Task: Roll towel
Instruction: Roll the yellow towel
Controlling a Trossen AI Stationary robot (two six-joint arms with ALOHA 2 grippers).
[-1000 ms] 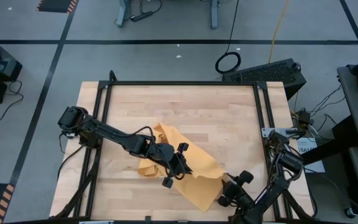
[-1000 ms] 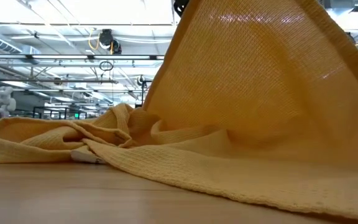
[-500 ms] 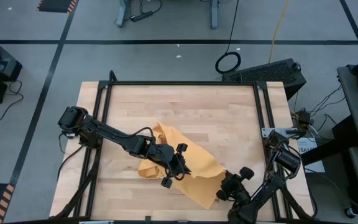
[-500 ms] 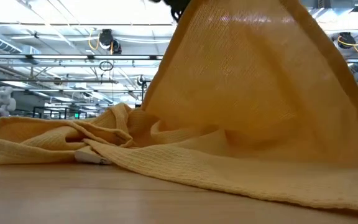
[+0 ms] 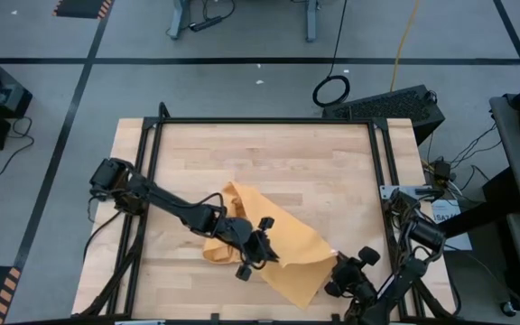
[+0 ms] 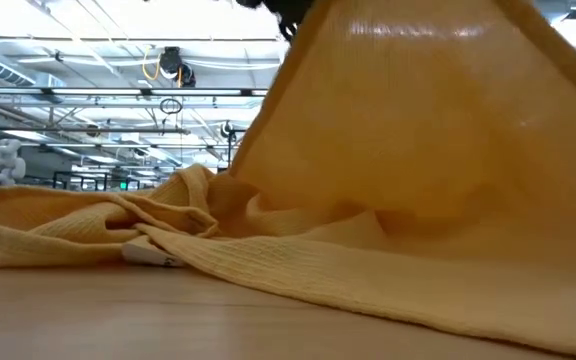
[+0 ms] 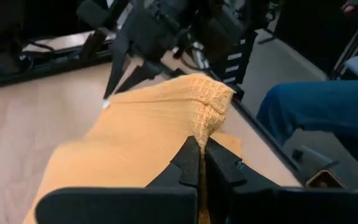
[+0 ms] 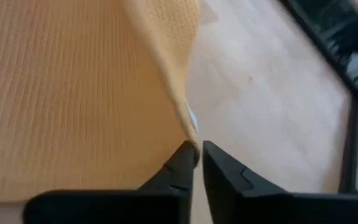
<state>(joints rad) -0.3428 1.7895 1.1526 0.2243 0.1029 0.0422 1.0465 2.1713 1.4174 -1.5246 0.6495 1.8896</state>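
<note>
Pinching a bunched fold of the towel (image 7: 166, 118) between its closed fingers, my left gripper (image 7: 201, 149) holds that part of the cloth lifted off the wooden table (image 5: 278, 153). In my left wrist view the two dark fingers (image 7: 188, 158) meet with the mustard-yellow weave crumpled just above their tips. From above, this gripper (image 5: 258, 248) sits over the middle of the towel (image 5: 278, 248), at the end of my left arm reaching in from the table's left edge.

My right gripper (image 8: 197, 152) is at the towel's near right corner. Its fingers stand almost together, with a thin gap between them, and the towel's hem (image 8: 188, 121) runs down onto the tip of one finger (image 8: 182, 162); I cannot tell whether the edge is truly clamped or only touching. From above, that gripper (image 5: 343, 275) lies close to the table's front right corner, right at the towel's edge.

The towel lies crumpled toward the front of the table, between my two grippers. At table height, one part of it (image 6: 408, 150) rises as a tall draped sheet, while the rest (image 6: 98, 225) sprawls in low folds on the wood.
</note>
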